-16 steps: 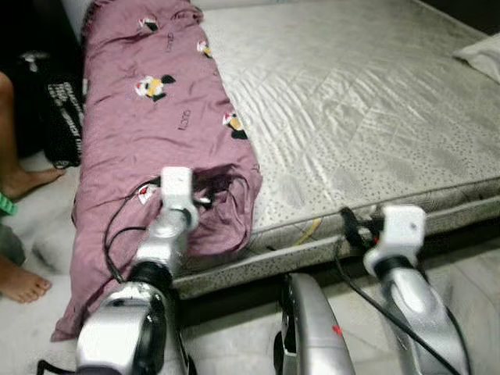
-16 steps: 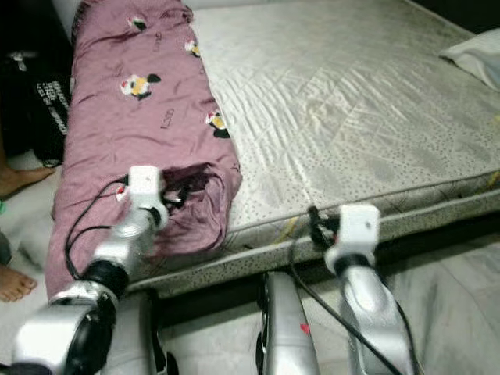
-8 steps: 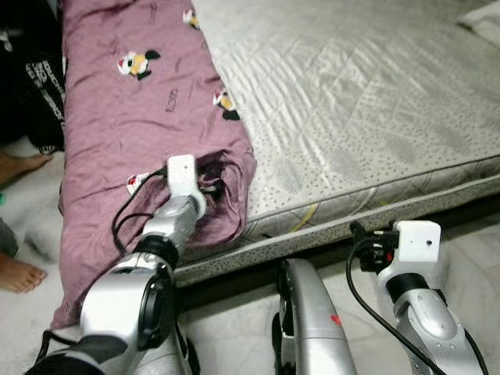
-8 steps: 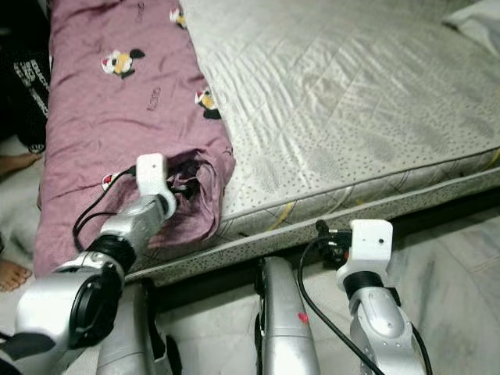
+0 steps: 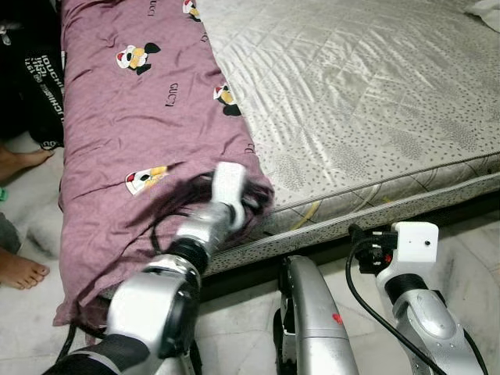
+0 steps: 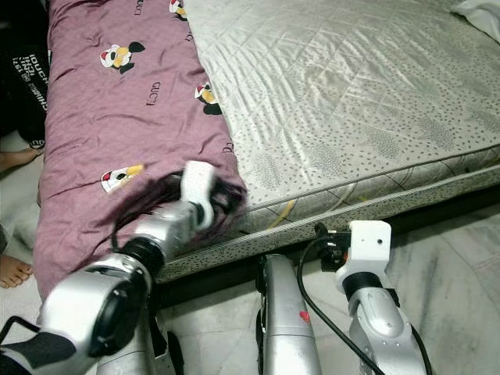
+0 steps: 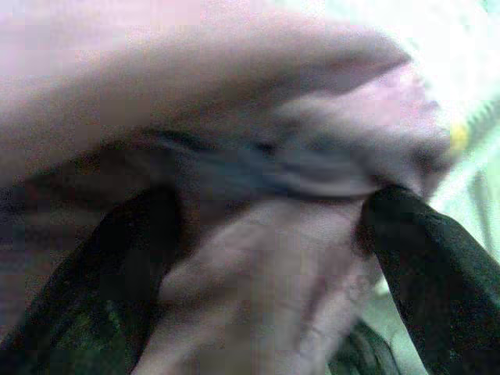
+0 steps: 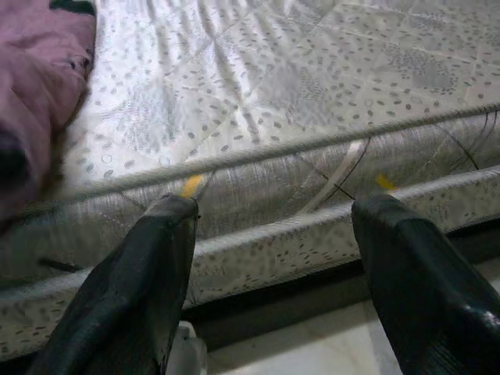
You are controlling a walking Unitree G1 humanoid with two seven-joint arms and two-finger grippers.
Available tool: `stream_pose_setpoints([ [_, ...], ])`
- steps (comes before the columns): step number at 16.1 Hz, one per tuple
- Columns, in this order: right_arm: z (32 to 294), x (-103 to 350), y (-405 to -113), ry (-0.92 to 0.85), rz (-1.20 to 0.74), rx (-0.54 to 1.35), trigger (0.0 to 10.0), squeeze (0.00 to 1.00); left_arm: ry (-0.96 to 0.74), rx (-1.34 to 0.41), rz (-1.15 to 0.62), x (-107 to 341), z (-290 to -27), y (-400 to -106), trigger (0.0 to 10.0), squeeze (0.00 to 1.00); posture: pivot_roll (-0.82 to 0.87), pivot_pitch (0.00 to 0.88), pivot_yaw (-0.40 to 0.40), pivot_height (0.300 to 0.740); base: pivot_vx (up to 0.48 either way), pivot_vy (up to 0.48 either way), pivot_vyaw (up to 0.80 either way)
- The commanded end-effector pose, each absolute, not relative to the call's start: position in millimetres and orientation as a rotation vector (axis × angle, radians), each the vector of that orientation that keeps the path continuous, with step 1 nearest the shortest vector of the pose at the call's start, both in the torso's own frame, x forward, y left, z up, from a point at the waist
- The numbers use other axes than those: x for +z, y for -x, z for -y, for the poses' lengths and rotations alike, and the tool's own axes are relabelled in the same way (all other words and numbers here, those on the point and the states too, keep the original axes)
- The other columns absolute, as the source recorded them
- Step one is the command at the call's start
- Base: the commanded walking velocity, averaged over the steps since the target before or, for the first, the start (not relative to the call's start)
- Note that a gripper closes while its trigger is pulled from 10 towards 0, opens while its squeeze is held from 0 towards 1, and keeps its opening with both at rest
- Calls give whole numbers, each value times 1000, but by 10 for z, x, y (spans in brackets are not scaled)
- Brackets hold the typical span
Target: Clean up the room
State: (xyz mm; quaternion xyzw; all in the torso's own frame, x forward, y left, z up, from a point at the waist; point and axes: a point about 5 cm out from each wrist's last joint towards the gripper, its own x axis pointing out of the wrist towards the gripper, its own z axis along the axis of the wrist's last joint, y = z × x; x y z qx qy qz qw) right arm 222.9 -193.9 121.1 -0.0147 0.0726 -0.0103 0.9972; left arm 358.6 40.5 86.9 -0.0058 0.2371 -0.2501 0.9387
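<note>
Left eye view puts a person's bare feet (image 5: 17,269) at the far left on the pale floor (image 5: 31,219), beside a black bag with white lettering (image 5: 43,94) that stands against the side of the bed. Next to these lies the mauve quilt (image 5: 133,117), printed with small cartoon figures and lettering. It runs in a long roll along the left edge of the mattress (image 5: 367,94), and its near end droops over the mattress corner toward the floor.

The left gripper (image 7: 258,258) is pushed into that near end of the quilt. In the left wrist view its two black fingers (image 7: 426,258) stand apart with a thick fold of the mauve cloth bunched between them, but the cloth is not pinched; the picture is blurred. From the head, the arm's white wrist block (image 5: 228,183) sits against crumpled cloth right at the mattress corner.

Further right, the grey patterned mattress stretches bare across the bed, with a white pillow (image 5: 486,5) just showing at the far right corner.

The right gripper (image 8: 273,234) hangs low in front of the mattress's near side edge, apart from it, its fingers (image 8: 156,266) spread wide with nothing between them. Its white wrist block (image 5: 414,242) shows below the bed edge, above the marbled floor.
</note>
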Motion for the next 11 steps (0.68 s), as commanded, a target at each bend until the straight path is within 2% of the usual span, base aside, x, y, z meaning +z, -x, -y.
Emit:
stream_pose_setpoints([
  [1, 1928, 1201, -2242, 23, -145, -27, 10000, 0, -61, -600, -538, 712, -304, -3452, 10000, 0, -218, 169, 40, 516, 0, 0, 0],
  [5, 1882, 1189, -2373, 22, -125, -16, 10000, 0, -399, -912, -507, 533, 43, -3154, 10000, 0, -193, 123, 40, 516, 0, 0, 0],
  [7, 1854, 1180, -2442, 18, -116, -10, 10000, 0, -497, -907, -381, 639, 117, -3194, 10000, 0, -172, 98, 39, 516, 0, 0, 0],
  [9, 1817, 1168, -2525, 8, -102, -2, 10000, 0, -468, -812, -122, 1021, 174, -3368, 10000, 0, -146, 74, 38, 516, 0, 0, 0],
  [11, 1796, 1163, -2579, 4, -95, 3, 10000, 0, -443, -778, -30, 1222, 151, -3456, 10000, 0, -126, 53, 32, 516, 0, 0, 0],
])
